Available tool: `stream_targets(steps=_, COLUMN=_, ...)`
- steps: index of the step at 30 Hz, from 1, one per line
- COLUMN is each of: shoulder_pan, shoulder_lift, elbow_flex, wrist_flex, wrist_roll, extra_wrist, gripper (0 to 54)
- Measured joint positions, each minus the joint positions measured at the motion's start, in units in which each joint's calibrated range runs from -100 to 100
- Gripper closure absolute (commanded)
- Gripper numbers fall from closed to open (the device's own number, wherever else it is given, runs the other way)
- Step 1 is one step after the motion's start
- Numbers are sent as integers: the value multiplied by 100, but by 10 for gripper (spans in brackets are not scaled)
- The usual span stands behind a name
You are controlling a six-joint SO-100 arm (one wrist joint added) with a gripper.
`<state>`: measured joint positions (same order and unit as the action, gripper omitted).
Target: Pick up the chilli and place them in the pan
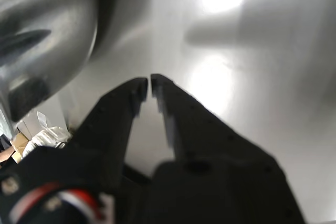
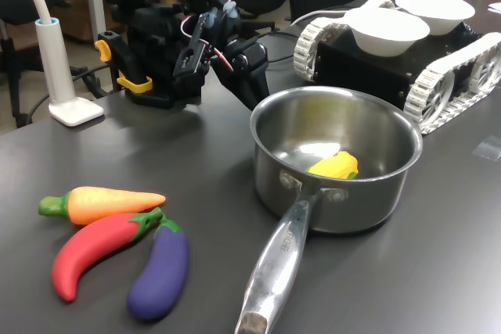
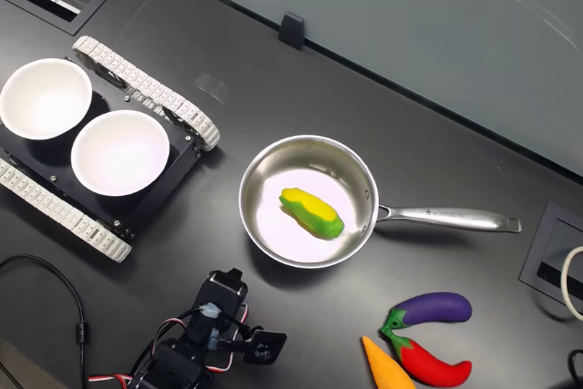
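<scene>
The chilli [image 2: 90,252] [image 3: 430,363], glossy red with a green cap, lies on the dark table between an orange carrot [image 2: 109,202] [image 3: 386,372] and a purple eggplant [image 2: 160,271] [image 3: 434,308]. The steel pan [image 2: 368,205] [image 3: 282,236] stands mid-table, its long handle towards the second exterior view's right, with a yellow-green toy corn [image 2: 335,166] [image 3: 311,211] inside. My gripper [image 1: 148,84] [image 2: 255,93] [image 3: 271,344] hangs low beside the pan's outer wall [image 1: 47,30], on the left side in the first exterior view. Its black jaws are shut with nothing between them.
A black tracked vehicle [image 2: 450,76] [image 3: 137,88] carries two white bowls [image 2: 387,29] [image 3: 118,152] beyond the pan. A white lamp base [image 2: 74,107] stands at the first exterior view's left. A table inset [image 3: 556,261] sits by the second exterior view's right edge.
</scene>
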<state>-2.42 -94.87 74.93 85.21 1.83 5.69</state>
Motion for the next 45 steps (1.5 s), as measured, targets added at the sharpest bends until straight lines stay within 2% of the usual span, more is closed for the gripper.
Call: stream_targets(steps=45, shoulder_pan=-187, shoulder_lift=0, elbow_flex=0, wrist_flex=0, wrist_roll=98, extra_wrist=9, gripper=536)
